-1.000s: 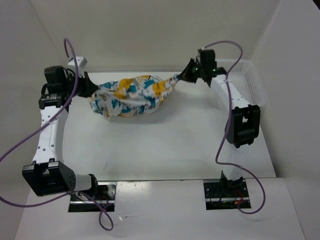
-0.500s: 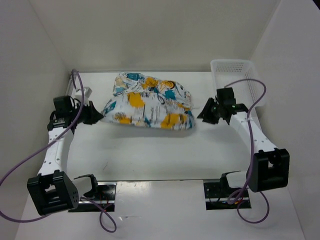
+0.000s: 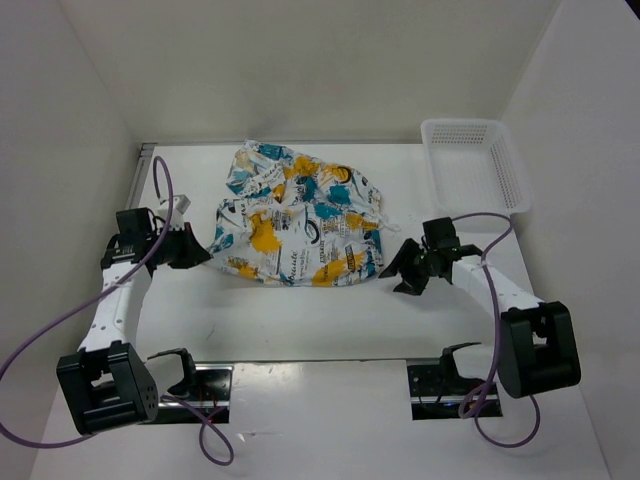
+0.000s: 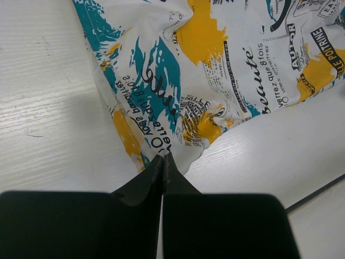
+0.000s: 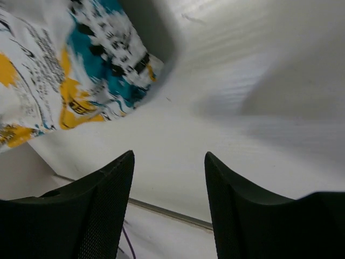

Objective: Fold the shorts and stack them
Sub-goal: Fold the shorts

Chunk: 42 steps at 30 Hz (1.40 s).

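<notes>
Left gripper: low over the table toward the left edge. Fingers pressed together with no gap; tips sit on the near-left hem of the shorts and appear closed on that edge.

Shorts: lying on the table midway between left and right edges, reaching toward the far edge. The cloth is spread but rumpled, with folds along its far side. The left wrist view shows the hem's corner held up off the surface. The right wrist view shows the near-right corner down on the table.

Right gripper: just beside the shorts' near-right corner, not touching it. Fingers spread apart, nothing held, bare table between them.

Basket: far-right corner, well apart from the shorts.
</notes>
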Motion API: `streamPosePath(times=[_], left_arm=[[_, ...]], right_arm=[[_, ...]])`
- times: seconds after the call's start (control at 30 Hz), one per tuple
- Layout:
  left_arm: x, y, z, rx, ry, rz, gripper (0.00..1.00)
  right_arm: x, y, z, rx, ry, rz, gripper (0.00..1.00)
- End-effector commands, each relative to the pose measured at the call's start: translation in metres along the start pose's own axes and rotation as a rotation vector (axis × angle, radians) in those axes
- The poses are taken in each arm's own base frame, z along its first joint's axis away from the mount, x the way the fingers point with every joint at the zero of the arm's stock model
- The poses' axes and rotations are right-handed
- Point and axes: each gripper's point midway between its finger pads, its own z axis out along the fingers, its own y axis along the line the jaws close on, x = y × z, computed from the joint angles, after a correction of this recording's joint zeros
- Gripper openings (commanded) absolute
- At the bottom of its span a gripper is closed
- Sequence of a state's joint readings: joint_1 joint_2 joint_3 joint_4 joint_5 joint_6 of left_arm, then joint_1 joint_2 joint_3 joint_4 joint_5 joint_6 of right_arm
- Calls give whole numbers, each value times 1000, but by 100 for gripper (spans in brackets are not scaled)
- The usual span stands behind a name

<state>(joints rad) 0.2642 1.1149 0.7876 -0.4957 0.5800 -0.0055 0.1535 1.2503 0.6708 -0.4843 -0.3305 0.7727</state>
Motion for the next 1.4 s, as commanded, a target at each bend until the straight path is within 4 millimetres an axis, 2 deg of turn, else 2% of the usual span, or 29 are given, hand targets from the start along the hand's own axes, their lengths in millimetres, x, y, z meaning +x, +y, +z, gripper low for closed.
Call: streamPosePath(times=[0.0, 0.03, 0.1, 0.13, 0.27, 0.43, 0.47, 0.5, 0.6, 0.63, 0.7, 0.73, 0.77, 0.8, 0.83, 0.87, 0.9, 0.93, 0.97, 1.0, 1.03, 1.07, 1.1, 1.13, 1.17, 1.2, 1.3, 1.33, 1.37], left_arm=[[-12, -3, -6, 2, -37, 27, 0], [-10, -2, -4, 3, -28, 21, 0], [-9, -1, -2, 3, -18, 14, 0], [-13, -3, -4, 12, -27, 20, 0], [-18, -2, -3, 12, -27, 20, 0], [-21, -3, -2, 21, -29, 21, 0], [-21, -5, -2, 30, -30, 21, 0], [-21, -5, -2, 30, -30, 21, 0], [-25, -5, -4, 30, -38, 28, 0], [-28, -5, -3, 30, -40, 29, 0], [-44, -10, -9, 39, -73, 53, 0], [-54, -9, -9, 38, -91, 66, 0], [-68, -13, -14, 44, -126, 93, 0], [-96, -17, -22, 40, -180, 133, 0], [-115, -21, -26, 55, -222, 166, 0], [-132, -24, -32, 65, -263, 193, 0], [-148, -30, -39, 79, -298, 223, 0], [-181, -38, -51, 85, -370, 284, 0], [-198, -40, -61, 73, -413, 311, 0], [-213, -46, -71, 90, -453, 346, 0], [-233, -48, -77, 85, -503, 389, 0], [-258, -63, -98, 88, -569, 449, 0], [-275, -64, -109, 74, -610, 478, 0], [-288, -69, -125, 58, -655, 509, 0], [-300, -74, -134, 53, -686, 537, 0], [-320, -86, -160, 39, -751, 591, 0], [-342, -102, -201, 2, -834, 655, 0], [-353, -119, -226, -16, -893, 702, 0], [-358, -120, -233, -33, -905, 701, 0]], right_arm=[[2, 26, 10, -118, 3, 8, 60], [-5, 32, 16, -143, -18, -4, 60], [-7, 29, 24, -143, -18, -4, 60], [-7, 25, 34, -126, -4, 4, 60], [-22, 34, 51, -148, -22, -6, 60], [-32, 33, 73, -136, -24, 18, 48], [-39, 38, 77, -157, -42, 9, 45], [-40, 39, 79, -162, -45, 16, 38], [-63, 56, 81, -164, -87, 9, 14], [-80, 75, 73, -185, -125, -14, 0], [-97, 87, 57, -153, -175, -44, 0], [-119, 116, 36, -190, -241, -80, 0], [-130, 130, 18, -199, -286, -128, 0], [-147, 149, -4, -192, -334, -151, 0], [-155, 162, -22, -206, -366, -176, 0], [-164, 185, -51, -235, -404, -221, 0], [-171, 193, -64, -244, -426, -235, 0], [-175, 201, -76, -255, -441, -250, 0], [-180, 209, -94, -272, -467, -274, 0], [-188, 230, -121, -314, -514, -300, 0], [-185, 233, -131, -314, -507, -314, 0], [-189, 238, -148, -324, -538, -333, 0], [-193, 253, -180, -369, -589, -357, 0], [-191, 255, -189, -367, -588, -356, 0], [-193, 265, -219, -399, -641, -379, 0], [-188, 269, -236, -414, -664, -395, 0], [-176, 272, -272, -448, -715, -406, 0], [-166, 273, -293, -477, -749, -417, 0], [-160, 270, -300, -484, -750, -410, 0]])
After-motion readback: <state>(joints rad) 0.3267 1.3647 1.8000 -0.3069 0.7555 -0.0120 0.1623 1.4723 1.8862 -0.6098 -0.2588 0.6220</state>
